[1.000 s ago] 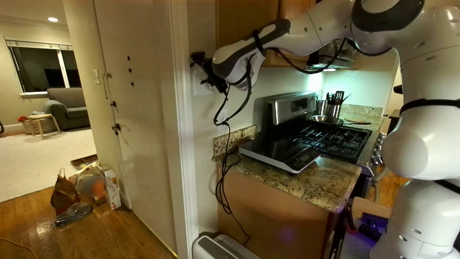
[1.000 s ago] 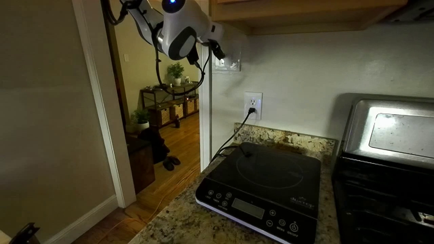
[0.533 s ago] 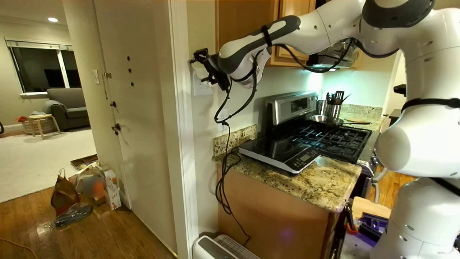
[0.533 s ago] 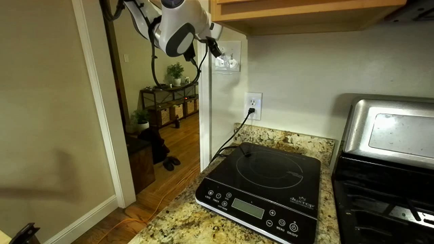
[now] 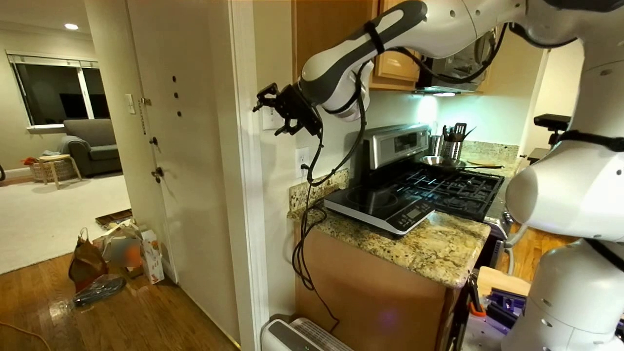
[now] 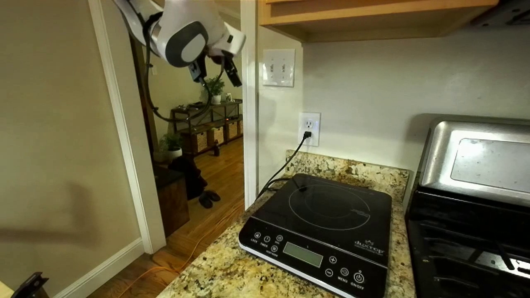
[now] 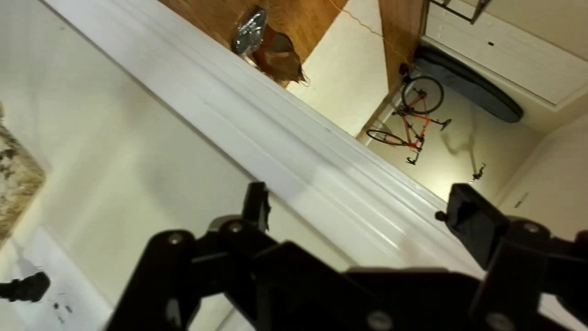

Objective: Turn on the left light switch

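A white wall plate with two toggle switches (image 6: 278, 78) is fully visible in an exterior view, beside the door frame. The left light switch (image 6: 271, 68) and the right switch (image 6: 283, 68) stick out of it; their exact tilt is too small to tell. In an exterior view the plate (image 5: 272, 119) is partly hidden behind the gripper. My black gripper (image 5: 266, 120) is open and empty, in front of the plate. In an exterior view the gripper (image 6: 237, 80) stands left of the plate, apart from it. In the wrist view the open fingers (image 7: 354, 197) face the white door trim; the switches are out of view.
A wooden cabinet (image 6: 372, 22) hangs to the upper right of the plate. An outlet with a plugged cord (image 6: 309, 129) sits below it. An induction cooktop (image 6: 319, 231) lies on the granite counter. A white door frame (image 6: 249, 124) borders the plate. Cables hang from the wrist.
The kitchen was dimmer one second ago and is brighter now. My gripper has drawn back from the switch plate, leaving both switches exposed in an exterior view.
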{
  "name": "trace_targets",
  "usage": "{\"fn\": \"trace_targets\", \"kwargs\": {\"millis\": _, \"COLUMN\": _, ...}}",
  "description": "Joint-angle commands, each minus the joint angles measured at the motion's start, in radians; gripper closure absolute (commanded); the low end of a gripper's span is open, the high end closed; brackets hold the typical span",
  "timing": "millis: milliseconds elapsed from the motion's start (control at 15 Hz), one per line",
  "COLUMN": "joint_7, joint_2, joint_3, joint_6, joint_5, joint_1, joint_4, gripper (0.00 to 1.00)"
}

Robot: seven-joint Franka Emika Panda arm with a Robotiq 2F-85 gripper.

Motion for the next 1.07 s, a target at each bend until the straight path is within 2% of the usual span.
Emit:
{"fn": "trace_targets", "kwargs": {"millis": 0, "joint_7": 0.054, "joint_2": -0.236, "joint_3": 0.061, "joint_6": -0.125, "joint_5": 0.062, "joint_1": -0.107, "joint_4": -0.091, "gripper": 0.0}}
{"fn": "trace_targets", "kwargs": {"millis": 133, "joint_7": 0.05, "joint_2": -0.307, "joint_3": 0.069, "joint_6": -0.22, "joint_5": 0.088, "joint_1": -0.113, "joint_4": -0.105, "gripper": 0.0}}
{"fn": "trace_targets", "kwargs": {"millis": 267, "joint_7": 0.047, "joint_2": -0.37, "joint_3": 0.05, "joint_6": -0.336, "joint_5": 0.111, "joint_1": -0.088, "joint_4": -0.112, "gripper": 0.0}}
{"fn": "trace_targets", "kwargs": {"millis": 333, "joint_7": 0.055, "joint_2": -0.395, "joint_3": -0.151, "joint_6": -0.399, "joint_5": 0.101, "joint_1": 0.112, "joint_4": -0.114, "gripper": 0.0}}
{"fn": "trace_targets", "kwargs": {"millis": 400, "joint_7": 0.043, "joint_2": -0.431, "joint_3": -0.018, "joint_6": -0.467, "joint_5": 0.125, "joint_1": -0.02, "joint_4": -0.118, "gripper": 0.0}}
{"fn": "trace_targets", "kwargs": {"millis": 467, "joint_7": 0.042, "joint_2": -0.461, "joint_3": -0.069, "joint_6": -0.541, "joint_5": 0.131, "joint_1": 0.031, "joint_4": -0.122, "gripper": 0.0}}
{"fn": "trace_targets", "kwargs": {"millis": 600, "joint_7": 0.034, "joint_2": -0.503, "joint_3": -0.105, "joint_6": -0.65, "joint_5": 0.15, "joint_1": 0.067, "joint_4": -0.13, "gripper": 0.0}}
{"fn": "trace_targets", "kwargs": {"millis": 667, "joint_7": 0.091, "joint_2": -0.465, "joint_3": -0.222, "joint_6": -0.667, "joint_5": 0.066, "joint_1": 0.191, "joint_4": -0.148, "gripper": 0.0}}
{"fn": "trace_targets", "kwargs": {"millis": 733, "joint_7": 0.099, "joint_2": -0.478, "joint_3": -0.262, "joint_6": -0.684, "joint_5": 0.064, "joint_1": 0.233, "joint_4": -0.161, "gripper": 0.0}}
{"fn": "trace_targets", "kwargs": {"millis": 800, "joint_7": 0.113, "joint_2": -0.396, "joint_3": -0.265, "joint_6": -0.627, "joint_5": -0.004, "joint_1": 0.243, "joint_4": -0.135, "gripper": 0.0}}
{"fn": "trace_targets", "kwargs": {"millis": 867, "joint_7": 0.128, "joint_2": -0.399, "joint_3": -0.322, "joint_6": -0.632, "joint_5": -0.03, "joint_1": 0.304, "joint_4": -0.142, "gripper": 0.0}}
{"fn": "trace_targets", "kwargs": {"millis": 1000, "joint_7": 0.143, "joint_2": -0.387, "joint_3": -0.368, "joint_6": -0.633, "joint_5": -0.063, "joint_1": 0.351, "joint_4": -0.141, "gripper": 0.0}}
